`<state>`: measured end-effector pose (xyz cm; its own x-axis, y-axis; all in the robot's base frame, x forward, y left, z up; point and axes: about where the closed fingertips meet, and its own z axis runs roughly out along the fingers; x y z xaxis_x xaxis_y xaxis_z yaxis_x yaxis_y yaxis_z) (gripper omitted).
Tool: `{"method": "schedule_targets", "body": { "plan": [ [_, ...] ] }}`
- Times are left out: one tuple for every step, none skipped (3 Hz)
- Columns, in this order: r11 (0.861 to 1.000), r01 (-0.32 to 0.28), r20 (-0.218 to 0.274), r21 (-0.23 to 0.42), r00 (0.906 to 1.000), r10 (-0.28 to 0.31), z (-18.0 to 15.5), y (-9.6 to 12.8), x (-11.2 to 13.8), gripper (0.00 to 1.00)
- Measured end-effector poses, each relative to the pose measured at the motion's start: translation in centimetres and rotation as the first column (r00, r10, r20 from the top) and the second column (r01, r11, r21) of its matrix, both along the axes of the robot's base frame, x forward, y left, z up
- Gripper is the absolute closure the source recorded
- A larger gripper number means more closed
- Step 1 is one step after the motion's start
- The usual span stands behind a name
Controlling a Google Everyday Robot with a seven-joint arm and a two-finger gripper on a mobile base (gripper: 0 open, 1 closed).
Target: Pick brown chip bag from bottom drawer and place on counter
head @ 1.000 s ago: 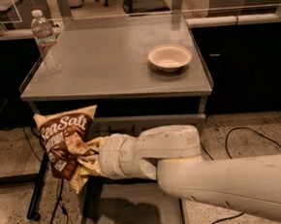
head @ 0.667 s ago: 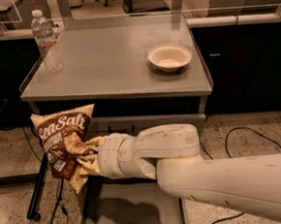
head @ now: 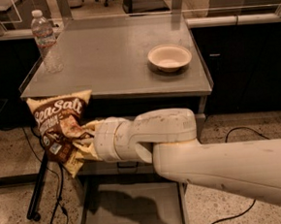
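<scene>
Brown chip bag point(head: 59, 125) hangs upright in the air, just below the counter's point(head: 117, 57) front-left corner, up and left of the open bottom drawer point(head: 134, 216). Gripper point(head: 82, 143) fingers clamped on its lower right edge.

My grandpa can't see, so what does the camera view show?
The robot's gripper holds a brown chip bag in the air, just below the front edge of the counter. A water bottle and a bowl sit on it, and the bottom drawer is open.
</scene>
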<state>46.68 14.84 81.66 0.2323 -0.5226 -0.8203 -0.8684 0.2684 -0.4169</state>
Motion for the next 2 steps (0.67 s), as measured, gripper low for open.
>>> {"method": "schedule_targets", "body": {
  "plan": [
    [1.000,-0.009,0.059,-0.002,0.9982,0.009,3.06,0.97,3.11,1.00],
    [1.000,-0.009,0.058,-0.002,0.9982,0.009,3.05,0.97,3.12,1.00]
  ]
}}
